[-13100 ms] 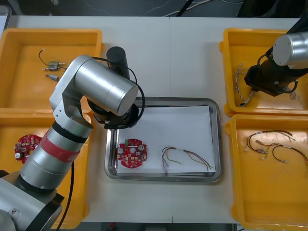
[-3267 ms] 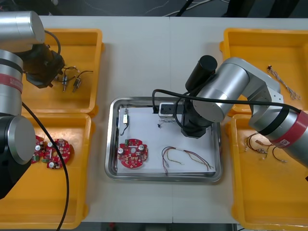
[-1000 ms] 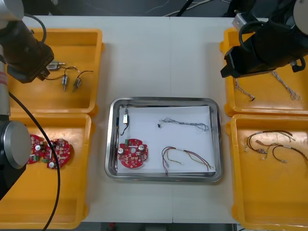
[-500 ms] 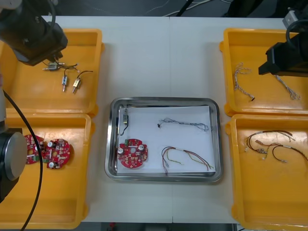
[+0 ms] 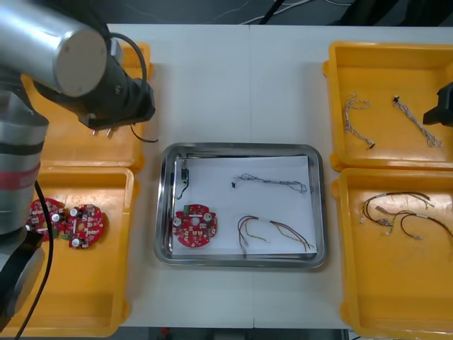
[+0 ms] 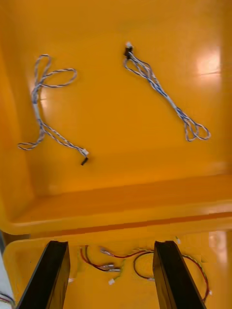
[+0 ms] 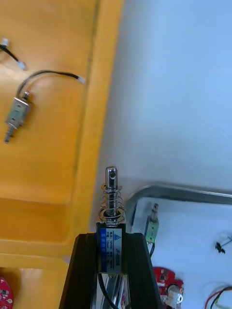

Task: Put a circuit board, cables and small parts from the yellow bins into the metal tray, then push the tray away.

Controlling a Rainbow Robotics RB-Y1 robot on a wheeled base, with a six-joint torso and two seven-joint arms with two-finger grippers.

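Observation:
My left gripper [image 7: 112, 237] is shut on a small metal part [image 7: 111, 212] whose spring and pin stick out past the fingers. In the front view the left gripper [image 5: 107, 127] hangs over the right rim of the far left yellow bin [image 5: 136, 54], close to the metal tray [image 5: 241, 150]. The tray holds a red circuit board [image 5: 196, 227], a small metal part [image 5: 185, 172], a blue and white cable [image 5: 272, 183] and a red and yellow cable [image 5: 274, 230]. My right gripper [image 6: 110, 246] is open over the far right bin [image 5: 382, 71], at the table's right edge.
Two twisted cables [image 6: 48, 106] [image 6: 164, 96] lie in the far right bin. The near right bin [image 5: 396, 283] holds black and red cables [image 5: 396, 211]. Circuit boards [image 5: 67, 219] lie in the near left bin [image 5: 85, 283]. Another small metal part [image 7: 17, 116] lies in the far left bin.
My left arm has swung right from over the far left bin toward the tray, carrying the small metal part. My right arm has drawn back to the right edge.

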